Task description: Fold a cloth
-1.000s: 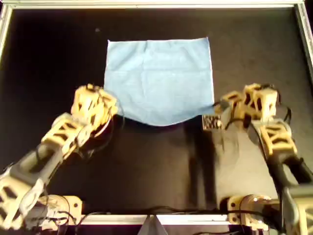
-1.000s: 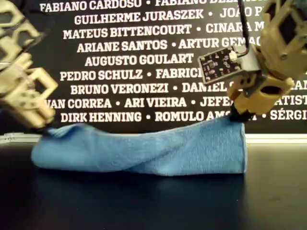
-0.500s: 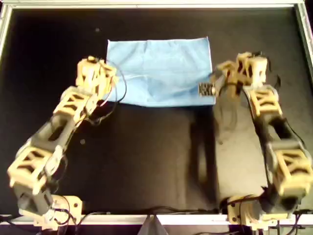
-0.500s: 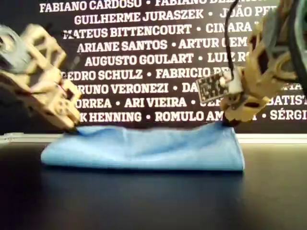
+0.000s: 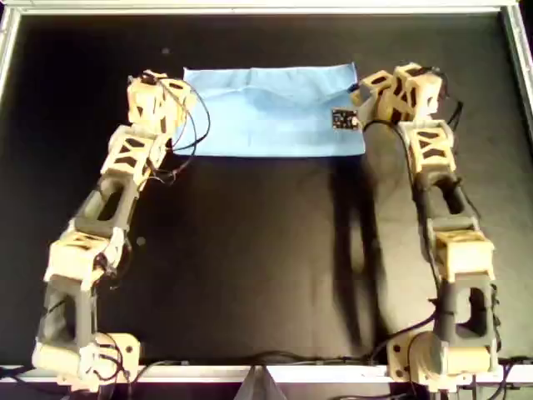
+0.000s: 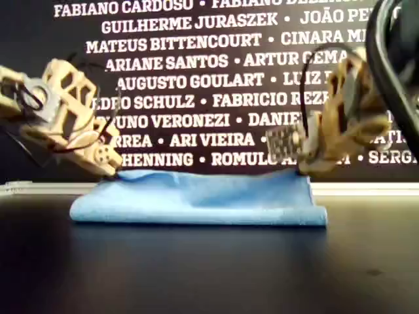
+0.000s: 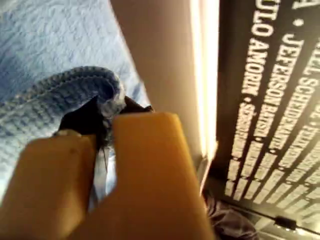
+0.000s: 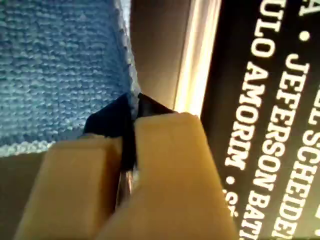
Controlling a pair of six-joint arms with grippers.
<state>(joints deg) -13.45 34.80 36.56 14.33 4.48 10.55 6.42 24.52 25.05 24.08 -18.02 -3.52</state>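
The light sky-blue cloth point(image 5: 266, 112) is being doubled over at the far side of the black table, its upper layer still held up in the exterior view point(image 6: 196, 196). My first gripper point(image 7: 102, 145) is shut on a rolled corner of the cloth point(image 7: 40, 50). My second gripper point(image 8: 127, 145) is shut on an edge of the cloth point(image 8: 55, 60). In the overhead view one arm's gripper point(image 5: 171, 87) is near the cloth's far left corner and the other's point(image 5: 362, 87) near its far right corner. The wrist views do not show which arm is which.
A metal frame point(image 5: 266, 8) borders the black table point(image 5: 266, 267). A black banner with white names point(image 6: 196, 65) stands just behind the cloth. Both arms stretch from their bases at the near edge along the table's sides.
Both arms have carried the cloth's near edge away from the bases almost to its far edge and still hold it up. The cloth went from a raised sagging sheet to a nearly doubled band with its upper layer still raised.
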